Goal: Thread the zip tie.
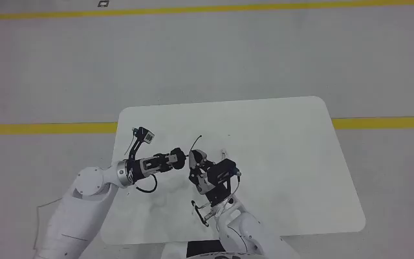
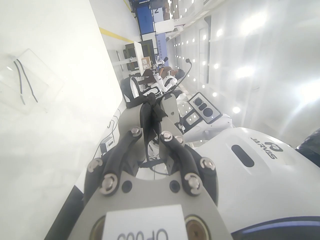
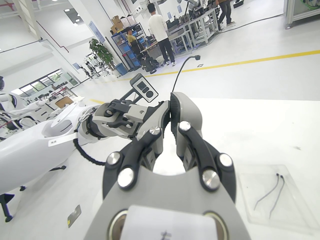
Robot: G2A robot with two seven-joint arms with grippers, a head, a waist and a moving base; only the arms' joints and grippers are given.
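Note:
A black zip tie (image 3: 178,76) rises from my right gripper (image 3: 171,106), which is shut on its strap; the head (image 3: 197,57) hangs free in the air. In the top view the zip tie (image 1: 196,140) stands above the two grippers at the table's middle left. My left gripper (image 2: 150,101) is shut, its tips pressed up against the right gripper's tips (image 1: 194,157); the tie's lower end between them is hidden. The left gripper (image 3: 162,112) shows beside the right one's pads. The tie's free part (image 2: 188,67) curves beyond the left fingertips.
A clear flat tray (image 3: 287,176) with two spare black zip ties (image 3: 271,193) lies on the white table (image 1: 291,162) close to the right gripper. The tray (image 2: 45,71) also lies off to the side of the left gripper.

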